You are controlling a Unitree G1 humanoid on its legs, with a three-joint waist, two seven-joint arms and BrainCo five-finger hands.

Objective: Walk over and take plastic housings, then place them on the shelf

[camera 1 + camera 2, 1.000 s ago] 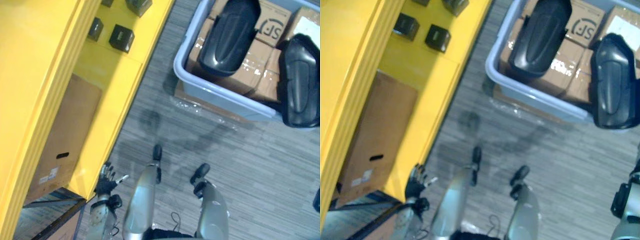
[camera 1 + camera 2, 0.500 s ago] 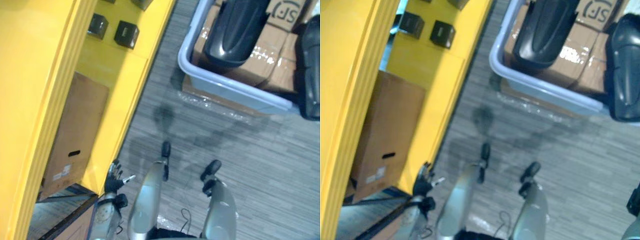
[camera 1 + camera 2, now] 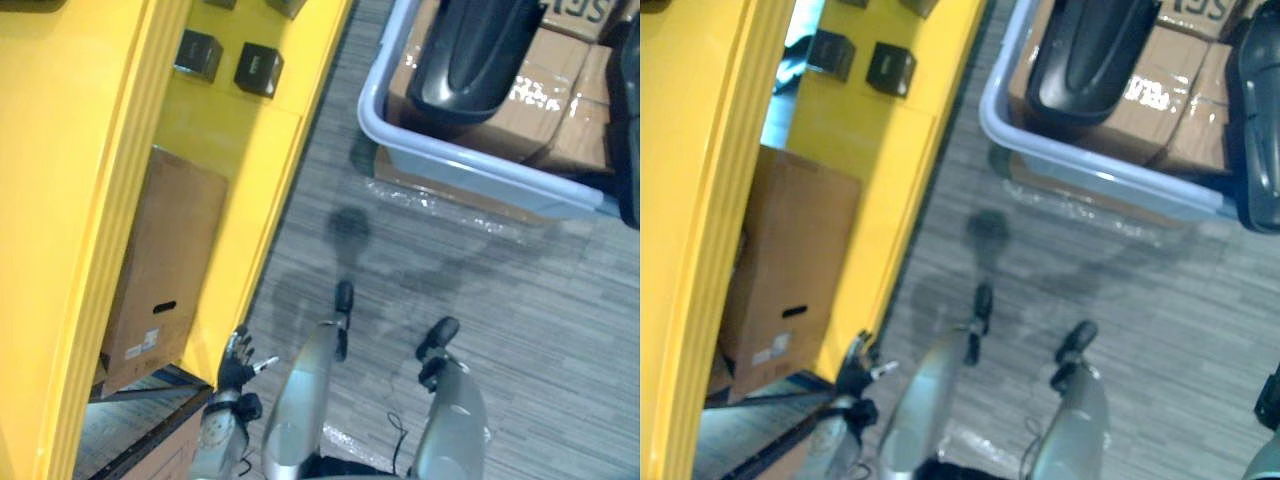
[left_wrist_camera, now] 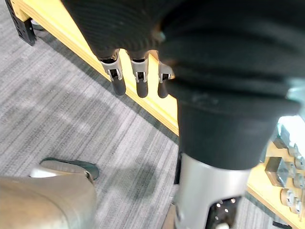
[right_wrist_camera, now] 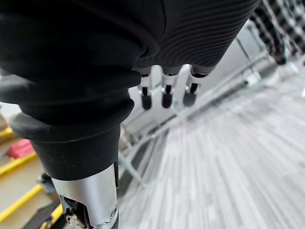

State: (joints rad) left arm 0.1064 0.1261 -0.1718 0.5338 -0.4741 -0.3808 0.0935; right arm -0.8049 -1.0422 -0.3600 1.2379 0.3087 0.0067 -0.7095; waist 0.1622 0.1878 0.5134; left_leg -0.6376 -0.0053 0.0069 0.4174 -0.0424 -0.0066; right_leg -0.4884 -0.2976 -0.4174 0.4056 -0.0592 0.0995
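Left eye view looks down on a yellow shelf (image 3: 100, 150) along the left side; a brown cardboard box (image 3: 165, 265) sits on its lower level, and farther off two small black boxes (image 3: 258, 68) rest on the yellow surface. Near the shelf's near corner hangs the left hand (image 3: 236, 368), fingers loosely spread and holding nothing. The left wrist view shows the same, its fingers (image 4: 138, 83) straight and relaxed above the grey floor (image 3: 500, 300) beside the shelf's edge. To the far right stands a pale grey-blue bin (image 3: 470, 172) packed with taped cartons (image 3: 540, 95). One black plastic housing (image 3: 475, 50) lies on top of those cartons, and a second housing (image 3: 630, 120) shows at the right border, cut off, so I cannot tell whether it lies inside the bin. Both are well apart from either hand. The right hand (image 5: 164, 90), in its own wrist view, hangs empty with fingers relaxed.
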